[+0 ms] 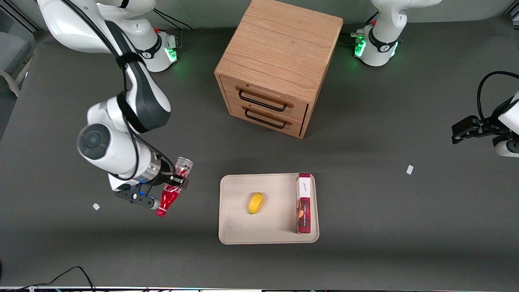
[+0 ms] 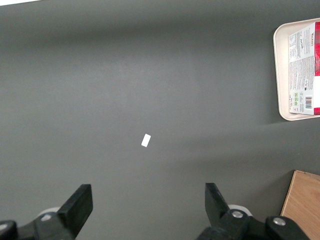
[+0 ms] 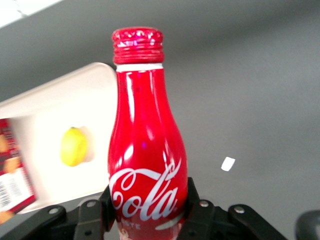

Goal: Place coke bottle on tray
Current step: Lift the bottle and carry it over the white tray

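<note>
1. The gripper (image 1: 175, 182) was above the bare table, toward the working arm's end and beside the tray, not over it. Its jaws pinched the lower body of the coke bottle (image 1: 171, 191).
2. The bottle was held off the table, lying tilted, with its silver base farther from the front camera and its red cap nearer to it. In the right wrist view the fingers (image 3: 197, 212) pressed on both sides of the bottle (image 3: 146, 150) near the white logo.
3. So I judged the grasp and the lift as done. The carry to the tray (image 1: 235, 227) and the release were not yet done.
4. On the tray there was free space between its rim nearest the gripper and the lemon (image 1: 255, 202). The red-and-white box (image 1: 303, 202) stood along the rim toward the parked arm's end.
5. The count: one bottle, one tray, one lemon, one box, one wooden cabinet (image 1: 279, 61) with two drawers, and two small white scraps on the table, (image 1: 96, 206) and (image 1: 410, 169).
</note>
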